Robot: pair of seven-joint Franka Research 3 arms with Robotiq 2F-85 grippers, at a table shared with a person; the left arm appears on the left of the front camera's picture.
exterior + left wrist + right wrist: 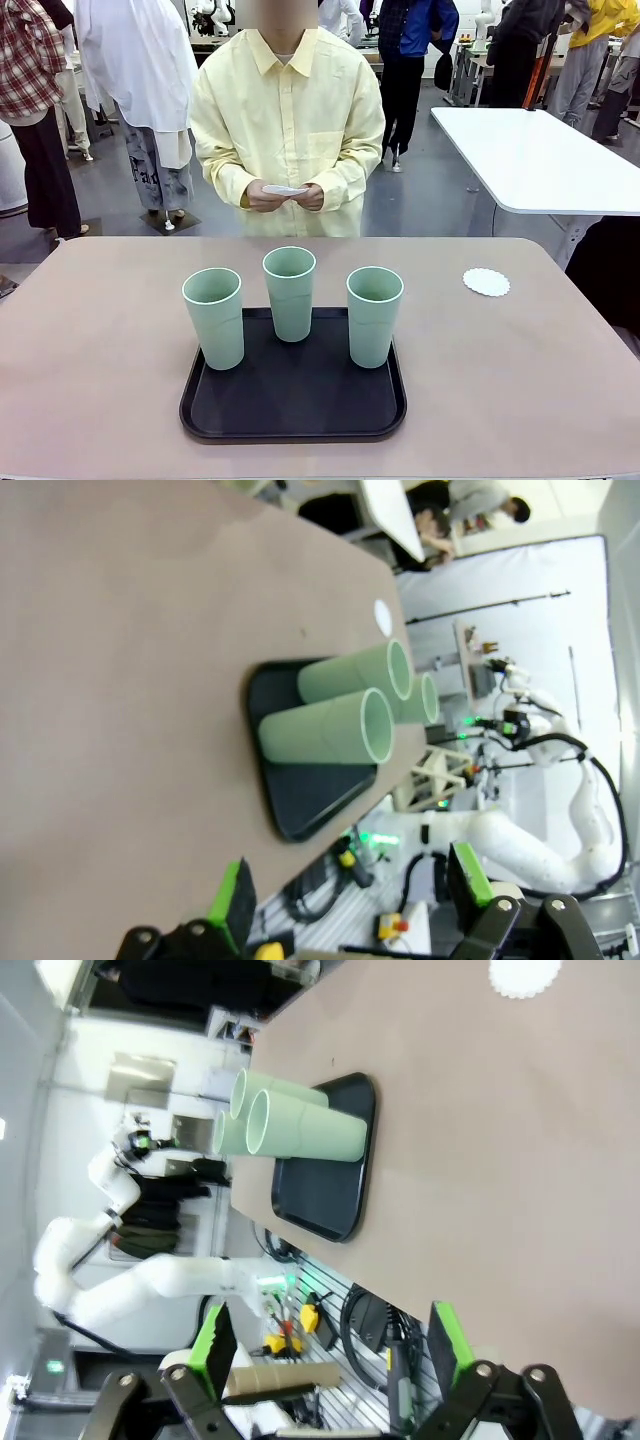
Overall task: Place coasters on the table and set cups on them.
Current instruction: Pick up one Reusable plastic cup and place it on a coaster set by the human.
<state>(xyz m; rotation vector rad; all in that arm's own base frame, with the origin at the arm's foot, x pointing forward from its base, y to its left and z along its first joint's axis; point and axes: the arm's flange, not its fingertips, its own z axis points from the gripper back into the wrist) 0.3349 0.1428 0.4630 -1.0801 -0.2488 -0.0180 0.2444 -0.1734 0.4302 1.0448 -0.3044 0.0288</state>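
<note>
Left claw (pixel 350 890): fingers spread wide, nothing between them.
Right claw (pixel 330 1350): fingers spread wide, nothing between them.
Cups (pixel 320 732): three, upright on the tray (pixel 310 805), ahead of both claws and well apart from each; neither claw touches them.
Coaster (pixel 486 282): one, flat on the table (pixel 100 340), clear of the tray. It lies beyond the cups as seen from the left claw, and far ahead of the right claw's fingertips.
Person: across the table, farther from both claws than the cups; hands (pixel 262 198) together at the waist, pinching a thin white piece (pixel 285 189), too small to tell more.
</note>
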